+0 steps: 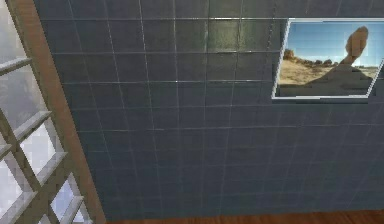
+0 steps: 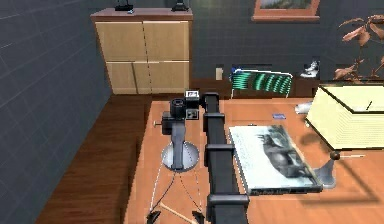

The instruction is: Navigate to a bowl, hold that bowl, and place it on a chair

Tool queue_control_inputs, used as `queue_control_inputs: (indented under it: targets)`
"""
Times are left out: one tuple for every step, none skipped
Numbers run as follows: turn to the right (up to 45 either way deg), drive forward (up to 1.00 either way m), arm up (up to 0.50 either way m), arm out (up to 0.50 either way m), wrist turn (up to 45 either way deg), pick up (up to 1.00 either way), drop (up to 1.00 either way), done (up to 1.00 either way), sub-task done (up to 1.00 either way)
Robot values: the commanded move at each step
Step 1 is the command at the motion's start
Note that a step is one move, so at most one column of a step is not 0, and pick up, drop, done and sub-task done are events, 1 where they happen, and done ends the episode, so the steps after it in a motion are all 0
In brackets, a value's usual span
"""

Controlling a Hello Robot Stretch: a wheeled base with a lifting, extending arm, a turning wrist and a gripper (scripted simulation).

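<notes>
Grey rounded bowl-like obj (image 2: 181,157) on wood table (image 2: 270,108), tool (image 2: 172,120) near it, can't tell if holding.

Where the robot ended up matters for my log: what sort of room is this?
Probably a home study or living room: a brown wooden desk carries a cream-shaded lamp, a light wooden cabinet stands beyond it, and a framed desert-landscape picture hangs on a dark tiled wall.
</notes>
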Motion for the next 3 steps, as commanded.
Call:
queue_control_inputs:
  targets:
    - [0.0,0.0,0.0,0.0,45.0,0.0,0.0,0.0,0.0]
    - [0.0,0.0,0.0,0.0,45.0,0.0,0.0,0.0,0.0]
    - [0.0,0.0,0.0,0.0,45.0,0.0,0.0,0.0,0.0]
